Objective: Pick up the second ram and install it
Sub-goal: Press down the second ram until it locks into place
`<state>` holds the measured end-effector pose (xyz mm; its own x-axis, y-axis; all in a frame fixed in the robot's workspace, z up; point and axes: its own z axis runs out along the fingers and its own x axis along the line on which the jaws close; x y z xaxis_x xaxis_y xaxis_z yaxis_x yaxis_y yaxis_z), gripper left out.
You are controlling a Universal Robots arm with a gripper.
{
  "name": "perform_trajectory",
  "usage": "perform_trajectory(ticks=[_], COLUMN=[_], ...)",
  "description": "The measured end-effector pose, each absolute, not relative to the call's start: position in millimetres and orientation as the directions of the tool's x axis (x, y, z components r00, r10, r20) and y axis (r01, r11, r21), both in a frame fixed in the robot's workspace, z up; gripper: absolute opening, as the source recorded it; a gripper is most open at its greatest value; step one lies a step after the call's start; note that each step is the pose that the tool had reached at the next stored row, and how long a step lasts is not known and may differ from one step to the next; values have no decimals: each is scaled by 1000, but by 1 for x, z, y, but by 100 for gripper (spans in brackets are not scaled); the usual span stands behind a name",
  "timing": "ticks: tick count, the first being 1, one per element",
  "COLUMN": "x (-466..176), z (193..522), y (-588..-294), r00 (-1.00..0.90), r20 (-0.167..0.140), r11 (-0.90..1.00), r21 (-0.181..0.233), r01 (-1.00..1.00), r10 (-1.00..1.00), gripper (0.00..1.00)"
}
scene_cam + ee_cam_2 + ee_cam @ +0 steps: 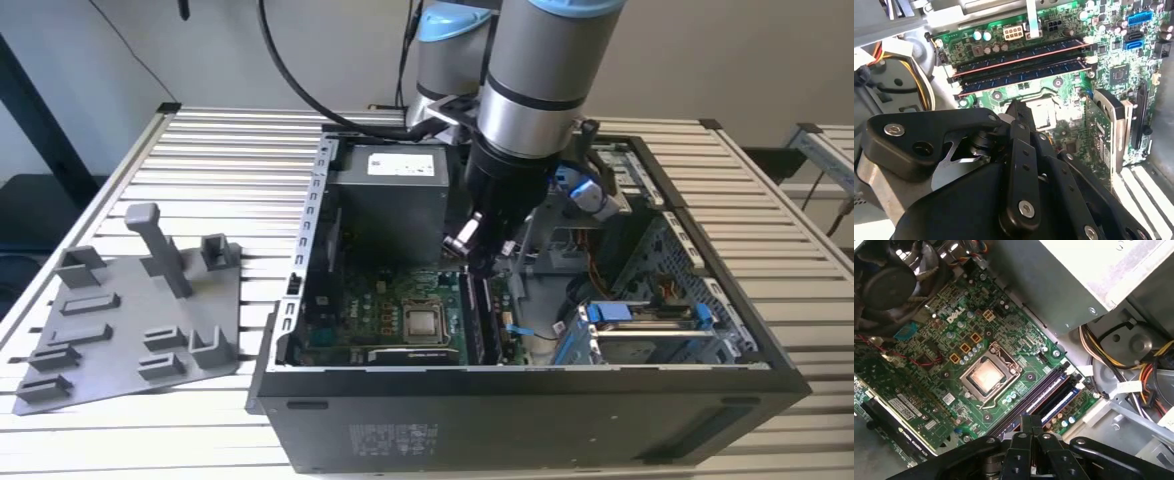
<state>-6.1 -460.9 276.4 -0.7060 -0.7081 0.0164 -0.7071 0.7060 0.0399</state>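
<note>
My gripper [486,270] reaches down inside the open computer case, just above the green motherboard [387,315]. In both wrist views its black fingers meet at the tips [1017,107] [1029,419], shut with nothing between them. Close past the tips run the long memory slots [1054,390]. In the second wrist view two long thin sticks [1021,56] [1021,74] stand on edge in those slots, side by side. The second ram looks like one of them; I cannot tell which.
The grey fixture plate [134,310] with pegs lies on the slatted table at the exterior view's left. Around the gripper inside the case are the power supply [387,195], the bare processor [986,376], an expansion card [1104,125], yellow cable bundles [1111,352] and a blue-tabbed drive cage [641,325].
</note>
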Motion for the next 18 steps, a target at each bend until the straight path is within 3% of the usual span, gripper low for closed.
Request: perform_trajectory(ticks=[18], x=[-7], z=[275], y=[-461], r00=[-492], r20=[16], r11=[492], r21=[40], r01=[-870], r10=[-871], gripper=[11])
